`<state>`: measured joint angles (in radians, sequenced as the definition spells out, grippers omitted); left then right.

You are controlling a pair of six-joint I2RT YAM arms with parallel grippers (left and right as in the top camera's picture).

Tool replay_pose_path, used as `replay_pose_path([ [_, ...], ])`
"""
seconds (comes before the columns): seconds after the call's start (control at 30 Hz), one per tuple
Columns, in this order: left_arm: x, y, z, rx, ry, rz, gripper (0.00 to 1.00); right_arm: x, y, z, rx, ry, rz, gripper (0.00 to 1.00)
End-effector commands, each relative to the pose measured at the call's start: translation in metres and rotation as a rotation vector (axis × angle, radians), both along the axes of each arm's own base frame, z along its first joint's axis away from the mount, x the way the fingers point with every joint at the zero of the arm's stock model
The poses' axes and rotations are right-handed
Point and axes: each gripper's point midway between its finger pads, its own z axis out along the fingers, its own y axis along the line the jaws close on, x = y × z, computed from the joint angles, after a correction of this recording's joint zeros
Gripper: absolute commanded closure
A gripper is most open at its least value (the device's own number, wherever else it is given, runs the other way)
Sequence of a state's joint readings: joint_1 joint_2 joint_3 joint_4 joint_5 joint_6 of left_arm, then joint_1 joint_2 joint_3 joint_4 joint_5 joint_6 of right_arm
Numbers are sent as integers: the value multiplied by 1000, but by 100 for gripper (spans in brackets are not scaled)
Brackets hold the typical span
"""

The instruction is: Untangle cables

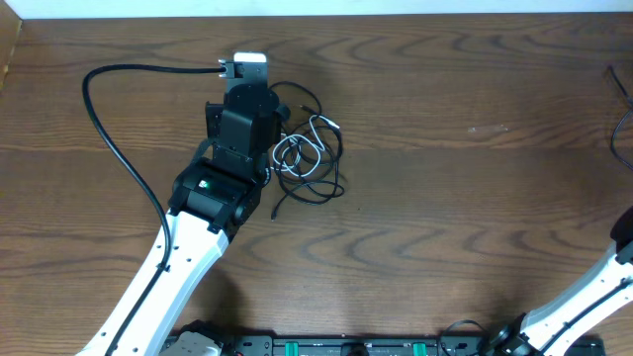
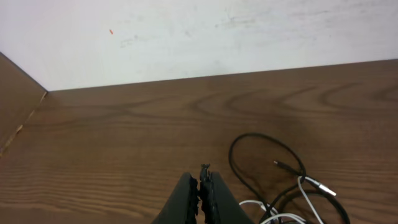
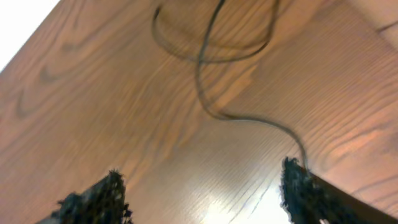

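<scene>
A small tangle of thin black and white cables (image 1: 307, 153) lies on the wooden table. My left gripper (image 1: 247, 84) stands just left of it, pointing toward the far edge. In the left wrist view the left gripper (image 2: 202, 179) is shut with nothing visibly between its fingers, and the cables (image 2: 292, 186) loop on the table to its right. A separate thin black cable (image 3: 208, 81) curls on the table ahead of my right gripper (image 3: 202, 186), which is open. One end of it runs up to the right fingertip (image 3: 301, 186). That cable (image 1: 615, 129) shows at the overhead's right edge.
The left arm's thick black lead (image 1: 109, 129) arcs over the table's left part. A white wall (image 2: 186, 37) stands behind the table's far edge. The right arm (image 1: 593, 292) enters from the lower right, and its gripper is outside the overhead view.
</scene>
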<state>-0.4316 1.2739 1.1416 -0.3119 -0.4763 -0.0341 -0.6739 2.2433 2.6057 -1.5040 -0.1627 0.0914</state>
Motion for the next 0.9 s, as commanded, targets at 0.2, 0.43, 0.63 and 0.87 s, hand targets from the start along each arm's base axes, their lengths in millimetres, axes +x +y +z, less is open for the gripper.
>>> replay_pose_path([
  [0.2,-1,3,-2,-9,17,17,92,31,69,-42,43,94,195,27],
  [0.43,-1,3,-2,-11,16,18,92,35,57,-106,29,163,139,27],
  [0.63,-1,3,-2,-11,16,18,92,20,9,-135,-80,208,-77,20],
  [0.87,-7,-26,-17,-82,96,-137,86,52,63,-88,141,-29,200,23],
])
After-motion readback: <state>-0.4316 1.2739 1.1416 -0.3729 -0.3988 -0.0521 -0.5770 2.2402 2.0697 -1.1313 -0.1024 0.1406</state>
